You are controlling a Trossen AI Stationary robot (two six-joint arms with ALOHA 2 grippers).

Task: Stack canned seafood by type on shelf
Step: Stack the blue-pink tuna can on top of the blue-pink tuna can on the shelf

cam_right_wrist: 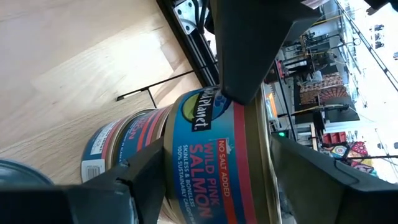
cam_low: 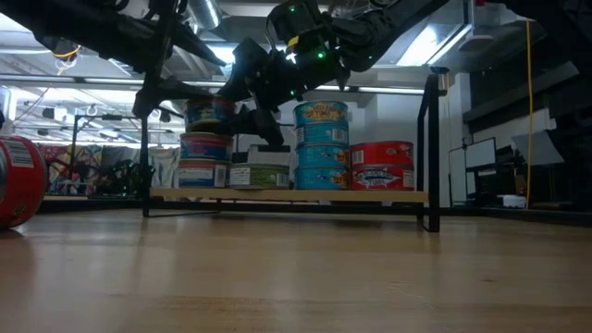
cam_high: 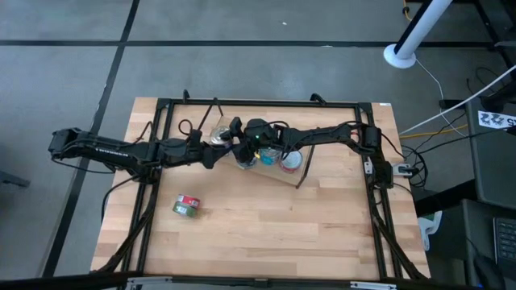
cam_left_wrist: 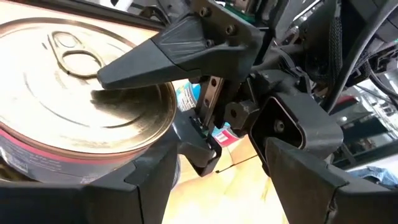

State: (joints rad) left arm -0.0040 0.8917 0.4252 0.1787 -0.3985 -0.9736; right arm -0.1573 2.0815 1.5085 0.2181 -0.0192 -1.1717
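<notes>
gold-lidded tin [cam_left_wrist: 81, 106] between dark fingers [cam_left_wrist: 143, 183]

The blue salmon can [cam_right_wrist: 214, 168] reads "Wild Planet", "NO SALT ADDED", "WILD PINK SALMON", "SKINLESS & BONELESS" and "100% SUSTAINABLY CAUGHT". No other can's label is legible.

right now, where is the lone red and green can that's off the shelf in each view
high view: the lone can sits on the tabletop, lower left of centre, apart from the stacked cans.
low view: at the far left edge, cut off by the frame.
left wrist view: not in it.
right wrist view: not in it.
shared landmark: the shelf, clear in the high and low views.
</notes>
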